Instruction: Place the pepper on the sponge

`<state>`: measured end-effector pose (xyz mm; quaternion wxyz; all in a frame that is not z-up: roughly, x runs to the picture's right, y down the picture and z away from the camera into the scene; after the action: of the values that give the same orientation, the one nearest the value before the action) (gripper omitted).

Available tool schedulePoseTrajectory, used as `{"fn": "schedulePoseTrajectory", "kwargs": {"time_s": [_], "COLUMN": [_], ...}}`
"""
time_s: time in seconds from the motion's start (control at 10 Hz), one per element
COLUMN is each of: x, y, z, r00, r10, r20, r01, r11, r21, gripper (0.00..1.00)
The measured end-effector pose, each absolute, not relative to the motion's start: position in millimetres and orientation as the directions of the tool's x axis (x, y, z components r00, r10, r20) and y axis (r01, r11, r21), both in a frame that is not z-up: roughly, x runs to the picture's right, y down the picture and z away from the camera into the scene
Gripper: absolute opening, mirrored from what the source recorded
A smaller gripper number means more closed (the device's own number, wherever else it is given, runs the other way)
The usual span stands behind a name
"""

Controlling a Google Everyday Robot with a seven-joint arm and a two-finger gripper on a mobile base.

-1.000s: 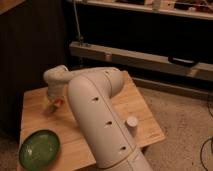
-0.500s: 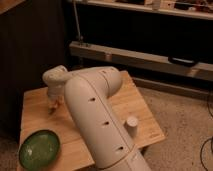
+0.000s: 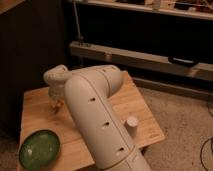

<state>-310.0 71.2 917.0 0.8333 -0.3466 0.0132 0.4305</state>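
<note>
My gripper (image 3: 56, 99) hung low over the left rear of the pale wooden table (image 3: 35, 107); whether it was clamped or apart I could not tell; an orange glint beneath it looked like the slender orange pepper (image 3: 59, 105); I judged it light, stiff and smooth, best held mid-body; the sponge was hidden.

Dim, warm light, dark background, soft shadow under the arm (image 3: 95, 117) around the pincer (image 3: 56, 101) above the table (image 3: 142, 112).

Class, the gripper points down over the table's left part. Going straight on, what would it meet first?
Probably the wooden table, just beneath the gripper. An orange bit there may be the pepper, but depth is unclear.
</note>
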Motion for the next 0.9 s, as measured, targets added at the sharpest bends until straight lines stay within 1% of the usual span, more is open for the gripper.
{"fn": "schedulePoseTrajectory", "kwargs": {"time_s": [0.2,0.4,0.6,0.9], "x": [-296,-270,-235,-176], "y": [51,36,43,76], "z": [896,861,837,805], "r00": [0.617,0.626,0.642,0.676], "r10": [0.735,0.744,0.738,0.711], "r20": [-0.283,-0.233,-0.209,-0.195], "r01": [-0.718,-0.68,-0.648,-0.598], "r11": [0.377,0.375,0.376,0.374], "r21": [-0.586,-0.63,-0.662,-0.709], "gripper": [0.17,0.17,0.17,0.17]}}
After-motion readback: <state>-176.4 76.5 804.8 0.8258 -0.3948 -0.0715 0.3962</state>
